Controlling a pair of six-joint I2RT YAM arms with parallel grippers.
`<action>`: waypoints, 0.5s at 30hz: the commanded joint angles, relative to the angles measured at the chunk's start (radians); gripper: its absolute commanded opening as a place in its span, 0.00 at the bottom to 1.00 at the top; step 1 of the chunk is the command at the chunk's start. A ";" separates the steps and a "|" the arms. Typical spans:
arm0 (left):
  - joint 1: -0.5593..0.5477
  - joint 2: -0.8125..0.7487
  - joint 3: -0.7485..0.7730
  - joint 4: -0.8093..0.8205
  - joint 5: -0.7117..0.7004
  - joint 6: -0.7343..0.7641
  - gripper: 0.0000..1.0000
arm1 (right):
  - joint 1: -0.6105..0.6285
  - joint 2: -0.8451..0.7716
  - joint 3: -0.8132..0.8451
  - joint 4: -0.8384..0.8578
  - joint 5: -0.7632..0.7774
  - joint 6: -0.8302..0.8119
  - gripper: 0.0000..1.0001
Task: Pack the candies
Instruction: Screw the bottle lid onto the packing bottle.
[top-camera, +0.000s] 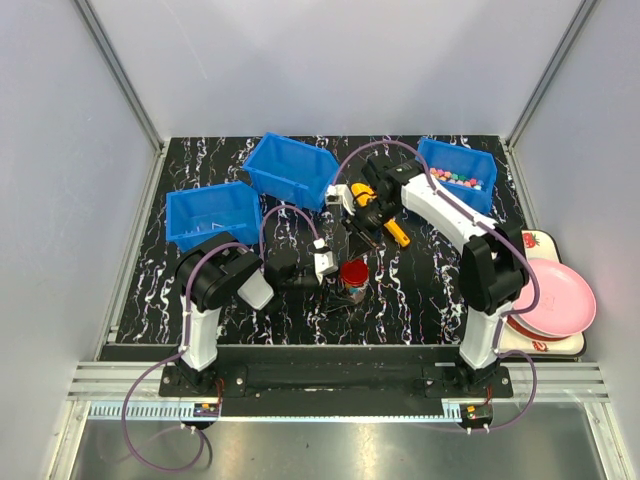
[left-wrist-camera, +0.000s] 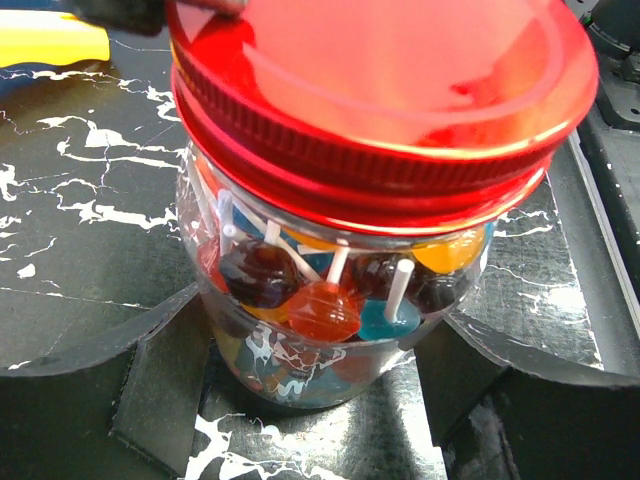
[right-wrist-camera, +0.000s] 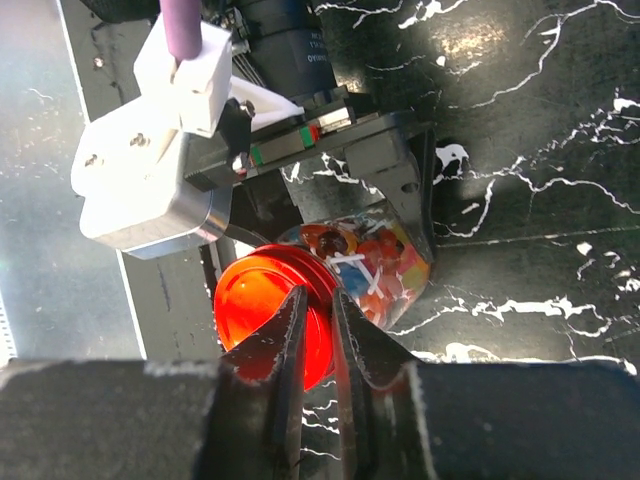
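A clear jar (left-wrist-camera: 300, 350) of coloured lollipop candies (left-wrist-camera: 322, 308) with white sticks stands on the black marbled table. A round red lid (left-wrist-camera: 380, 110) sits on its mouth. My left gripper (left-wrist-camera: 315, 375) is shut on the jar's lower body, one finger (left-wrist-camera: 160, 385) on each side. My right gripper (right-wrist-camera: 320, 320) comes from above, its jaws nearly closed on the rim of the red lid (right-wrist-camera: 265, 305). In the top view the jar and lid (top-camera: 353, 273) are at the table's middle. Small pastel candies (top-camera: 458, 180) lie in the right blue bin (top-camera: 487, 160).
A yellow scoop (top-camera: 397, 232) lies just behind the jar and also shows in the left wrist view (left-wrist-camera: 50, 40). Two more blue bins stand at the left (top-camera: 212, 213) and back middle (top-camera: 292, 170). A pink plate (top-camera: 555, 295) rests on a tray at the right edge.
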 joint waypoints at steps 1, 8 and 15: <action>0.010 -0.031 0.029 0.171 -0.023 0.007 0.00 | 0.000 -0.074 -0.039 -0.039 0.063 -0.017 0.20; 0.010 -0.032 0.029 0.171 -0.021 0.002 0.00 | -0.018 -0.127 -0.079 -0.039 0.093 -0.016 0.20; 0.012 -0.032 0.029 0.171 -0.021 0.002 0.00 | -0.020 -0.179 -0.131 -0.065 0.109 -0.014 0.20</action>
